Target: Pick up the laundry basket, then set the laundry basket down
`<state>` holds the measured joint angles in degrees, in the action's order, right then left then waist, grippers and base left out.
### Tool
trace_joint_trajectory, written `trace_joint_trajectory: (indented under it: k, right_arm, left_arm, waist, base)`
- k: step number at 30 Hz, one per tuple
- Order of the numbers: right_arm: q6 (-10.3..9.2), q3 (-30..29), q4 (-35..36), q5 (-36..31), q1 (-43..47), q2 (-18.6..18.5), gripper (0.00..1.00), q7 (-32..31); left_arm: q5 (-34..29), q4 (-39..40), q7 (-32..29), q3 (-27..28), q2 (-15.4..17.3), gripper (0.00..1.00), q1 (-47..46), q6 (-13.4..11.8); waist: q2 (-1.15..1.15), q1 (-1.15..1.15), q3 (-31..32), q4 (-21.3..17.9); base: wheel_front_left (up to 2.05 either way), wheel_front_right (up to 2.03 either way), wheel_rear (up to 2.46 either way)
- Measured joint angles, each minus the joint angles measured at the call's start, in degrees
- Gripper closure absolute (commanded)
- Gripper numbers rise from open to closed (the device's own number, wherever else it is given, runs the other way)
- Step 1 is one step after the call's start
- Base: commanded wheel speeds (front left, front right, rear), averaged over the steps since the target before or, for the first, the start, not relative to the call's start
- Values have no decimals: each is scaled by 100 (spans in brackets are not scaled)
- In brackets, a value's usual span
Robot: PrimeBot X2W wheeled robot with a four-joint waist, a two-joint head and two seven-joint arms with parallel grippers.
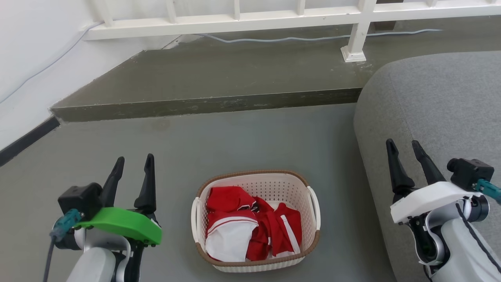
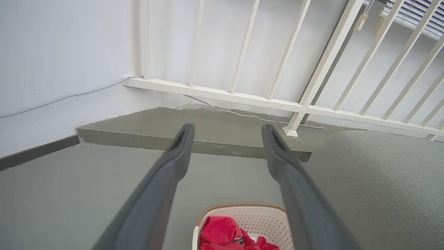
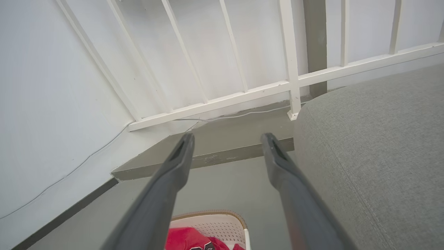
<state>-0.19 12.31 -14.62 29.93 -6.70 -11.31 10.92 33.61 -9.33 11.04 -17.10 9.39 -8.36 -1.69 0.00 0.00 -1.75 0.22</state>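
Sofa [image 1: 438,102], grey cloth, 3 o'clock in the head view. It is cut off by the right and bottom edges, so just one rounded corner is seen. The right forearm covers part of its front.
Wall [image 1: 35,47], white, 10 o'clock, cut off at the left; dark skirting [image 1: 27,139] along its foot.
Railing [image 1: 235,21], white, 12 o'clock. The bottom rail and the stubs of the bars are in frame. One post [image 1: 358,39] stands on the step.

Floor [image 1: 235,141], grey-green, open across the middle.
Step [image 1: 235,74], one low rise at 12 o'clock, with a scuffed front edge. It lies well beyond the basket.
Cable [image 1: 297,38], thin and pale, runs along the step under the railing.

Laundry basket [image 1: 254,172] sits on the floor at 6 o'clock, near the sofa's corner at its 3 o'clock but not touching it. It is upright, with a brown rim and cream holed walls. White loop handles [image 1: 315,207] sit at its 9 and 3 o'clock sides. In both wrist views it is cut off by the bottom edge, so just its far end shows.
Clothes [image 1: 250,223], red and white, are crumpled and fill its bottom. How many pieces there are is unclear, and whatever lies below the top layer is hidden.

Left claw [image 1: 135,157], 8 o'clock, has its fingers spread and pinches nothing. It is well apart from the basket.
Right claw [image 1: 402,141], 4 o'clock, is also spread and pinches nothing. It shows in front of the sofa.
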Motion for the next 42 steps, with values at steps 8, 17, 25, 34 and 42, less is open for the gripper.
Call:
trace_joint_trajectory:
  k: [8,17,25,34,42]
  right_arm:
    - [-99,147,-30,-572,0,-5,0,157]
    - [-194,296,-89,-1122,1,-20,0,326]
    - [-192,264,-174,-1138,8,11,0,326]
    - [-191,203,-196,-1140,9,38,0,326]
    - [-183,165,-238,-1143,9,45,0,326]
  left_arm:
    - [-461,-91,164,-154,0,0,1,-137]
    - [-987,-133,323,-188,-22,0,3,-313]
    - [-994,-240,323,-151,-88,0,19,-338]
    - [-1010,-308,323,-158,-101,0,21,-339]
    - [-1002,-322,323,-160,-144,0,21,-339]
  waist:
    - [0,0,-3,9]
    - [0,0,-5,9]
    - [0,0,14,12]
    - [0,0,17,25]
    - [0,0,20,34]
  base:
    - [0,0,0]
    - [0,0,0]
    - [0,0,0]
    - [0,0,0]
    - [0,0,0]
